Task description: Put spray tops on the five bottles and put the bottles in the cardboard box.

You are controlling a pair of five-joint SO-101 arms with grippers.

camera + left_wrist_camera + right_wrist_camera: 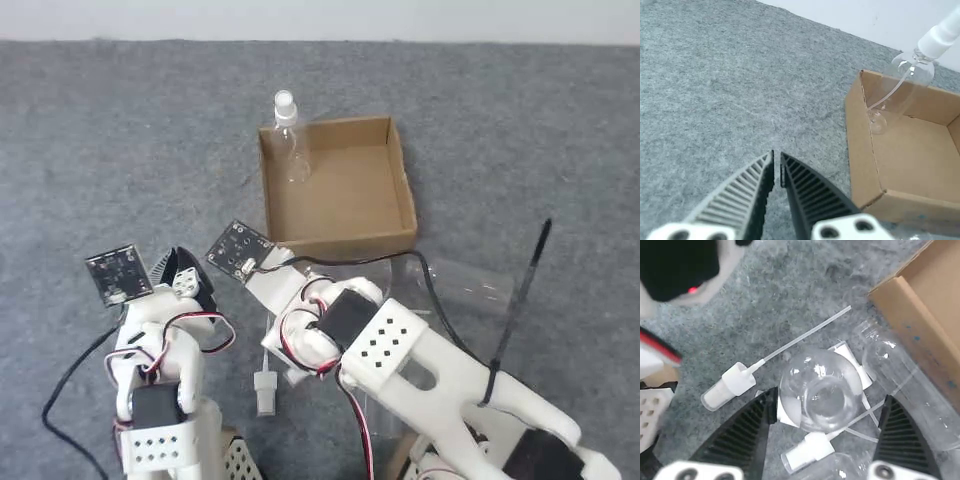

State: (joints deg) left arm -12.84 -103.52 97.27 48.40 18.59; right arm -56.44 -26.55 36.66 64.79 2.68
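Loose spray top [265, 390] lies on carpet [120, 150], 6 o'clock. Right end effector [830, 396] jaws apart, straddling clear bottle [815, 385], not clamped. Left end effector [776, 155] fingers together, empty. Cardboard box [345, 242] at 12 o'clock, capped bottle [294, 150] standing in its 11 o'clock corner.

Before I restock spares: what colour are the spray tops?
White spray tops, best in right wrist view.

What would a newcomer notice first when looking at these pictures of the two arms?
The cardboard box in the middle of the grey carpet draws the eye, with one capped bottle in a corner. In front of the box, the right gripper stands open around a clear bottle, and loose spray tops lie on the carpet beside it.
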